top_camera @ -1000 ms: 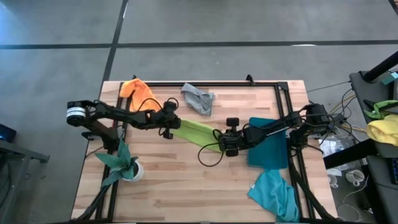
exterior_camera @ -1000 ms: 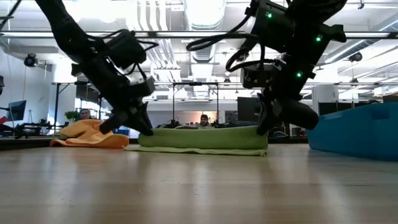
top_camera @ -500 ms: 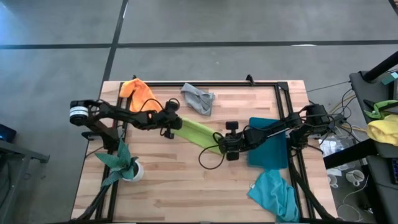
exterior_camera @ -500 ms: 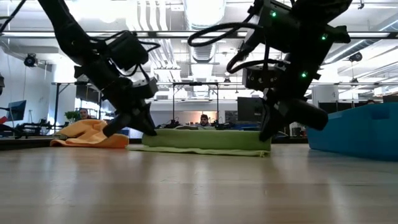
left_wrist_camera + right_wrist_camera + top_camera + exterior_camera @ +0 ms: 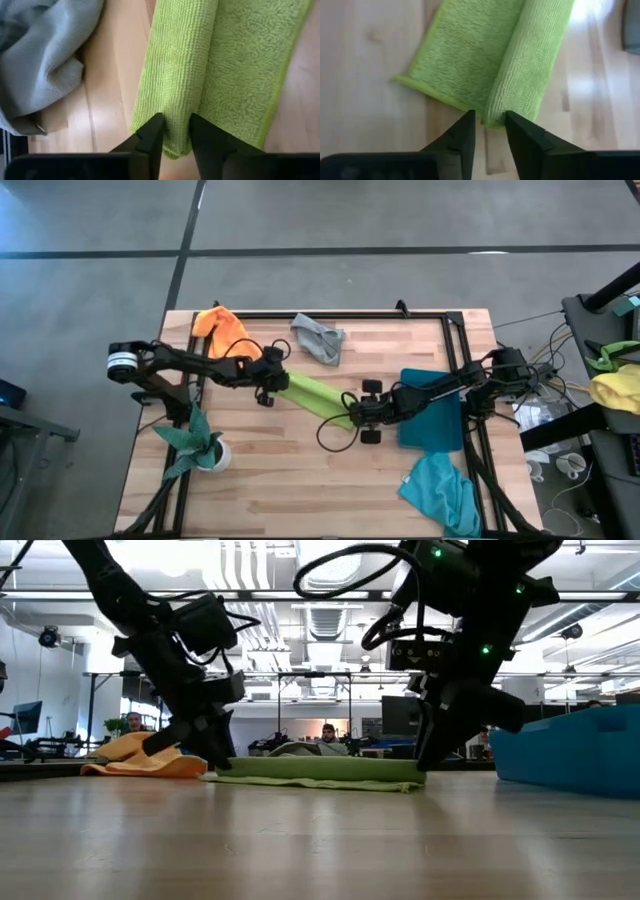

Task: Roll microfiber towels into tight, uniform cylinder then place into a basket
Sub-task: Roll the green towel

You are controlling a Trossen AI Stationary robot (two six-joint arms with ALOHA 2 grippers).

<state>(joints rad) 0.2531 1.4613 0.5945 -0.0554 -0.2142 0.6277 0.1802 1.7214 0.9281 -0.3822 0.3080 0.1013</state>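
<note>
- We see the left gripper (image 5: 268,383) at one end of the lime green microfibre towel (image 5: 315,394), which lies half rolled on the pale wooden table (image 5: 300,480).
- In the left wrist view its two dark fingers (image 5: 150,137) stand a little apart with the end of the rolled part (image 5: 177,85) between them; the cloth touches both fingers, but we cannot tell whether they pinch it or have slackened.
- The right gripper (image 5: 368,413) sits at the other end of the same towel. In its wrist view the fingers (image 5: 462,137) are narrowly parted, and the end of the roll (image 5: 530,75) lies just ahead of the gap; whether it is gripped we cannot tell.
- The unrolled flat part of the green towel (image 5: 465,55) lies beside the roll, flat on the table.
- Beyond the left gripper, on the far side of the roll, lies the crumpled grey cloth (image 5: 320,338); the bunched orange cloth (image 5: 220,326) is near the left arm.
- Behind the right gripper, under its arm, sits the shallow rectangular teal-blue plastic basket (image 5: 440,420); the turquoise cloth (image 5: 440,490) lies rumpled near it at the table's edge.
- A dark green leafy plant in a white pot (image 5: 200,445) stands near the left arm's base.
- In the low view both grippers reach down to the table top at the ends of the roll (image 5: 315,768).
</note>
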